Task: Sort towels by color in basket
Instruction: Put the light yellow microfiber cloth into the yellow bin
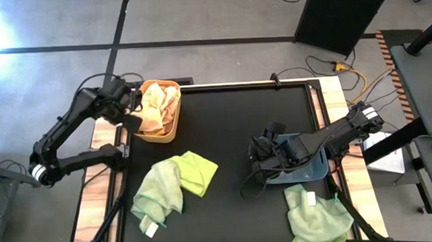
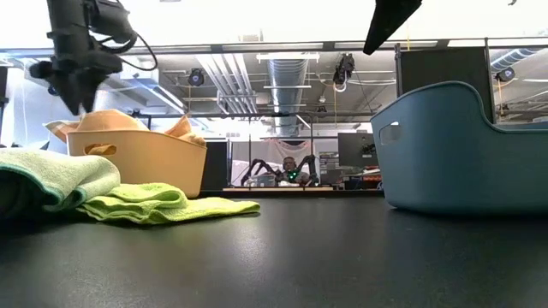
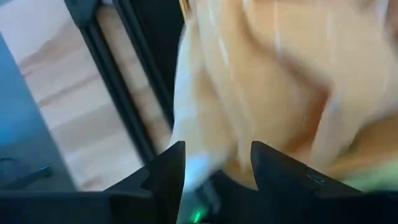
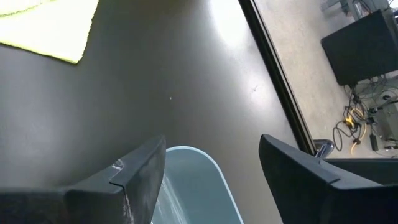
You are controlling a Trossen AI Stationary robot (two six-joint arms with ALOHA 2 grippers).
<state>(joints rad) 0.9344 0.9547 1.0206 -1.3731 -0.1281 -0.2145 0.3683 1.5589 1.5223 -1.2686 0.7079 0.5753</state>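
Right now your left gripper [image 1: 132,110] is hovering, fingers apart and empty, at the edge of the tan basket [image 1: 171,87] holding the peach and orange towels [image 1: 156,108]. Your right gripper [image 1: 256,160] is hanging spread and empty over the blue basket [image 1: 316,173], likely waiting for green towels [image 1: 176,181] lying in front of both baskets.

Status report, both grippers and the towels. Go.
Left gripper open above tan basket of orange towels. Right gripper open over blue basket. Green towels on table.
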